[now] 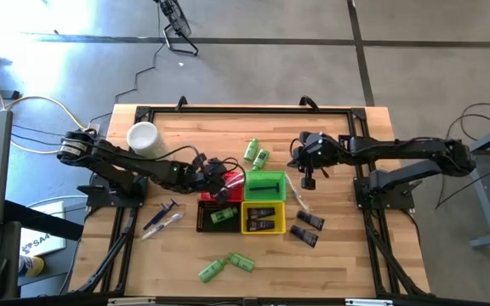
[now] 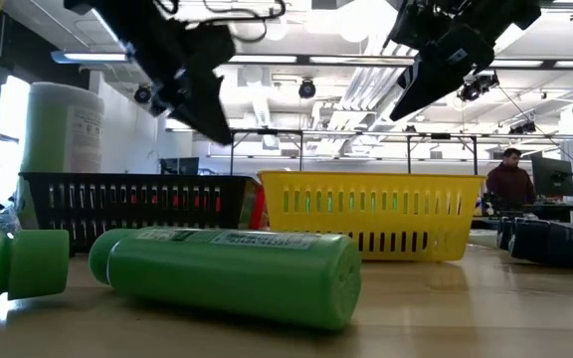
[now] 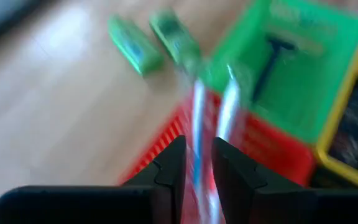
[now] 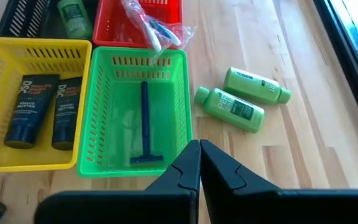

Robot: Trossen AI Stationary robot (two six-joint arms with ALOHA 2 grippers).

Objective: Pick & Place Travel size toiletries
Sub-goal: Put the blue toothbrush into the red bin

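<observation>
My left gripper [image 3: 197, 163] [image 1: 217, 176] hangs over the red basket [image 3: 263, 140] [image 1: 232, 180], shut on a clear-wrapped toothbrush packet [image 3: 199, 115] [image 4: 149, 26]. My right gripper [image 4: 199, 154] [image 1: 308, 177] is shut and holds nothing; it hovers by the right side of the green basket [image 4: 107, 102] [image 1: 264, 185], which holds a blue razor [image 4: 145, 124]. Two green bottles [image 4: 244, 99] [image 1: 256, 154] lie on their sides past the baskets, two more [image 1: 225, 266] [image 2: 232, 273] near the front edge. Dark tubes [image 4: 42, 112] lie in the yellow basket [image 1: 263, 219], others [image 1: 307, 226] on the table. Another toothbrush packet lies at the left. My left gripper pinches the toothbrush packet between its two fingers [image 3: 166, 174], which lie along its length. The wrapped sticks [image 3: 227, 106] run forward from the fingertips over the red basket. In the right wrist view the packet's far end [image 4: 166, 38] reaches the basket's rim beside the green basket.
A white cup [image 1: 145, 138] [image 2: 63, 139] stands at the table's far left. The black basket [image 1: 219, 215] [image 2: 132, 204] holds a green bottle [image 4: 74, 15]. Bare wood lies toward the front right. A person [image 2: 510, 181] sits in the room behind.
</observation>
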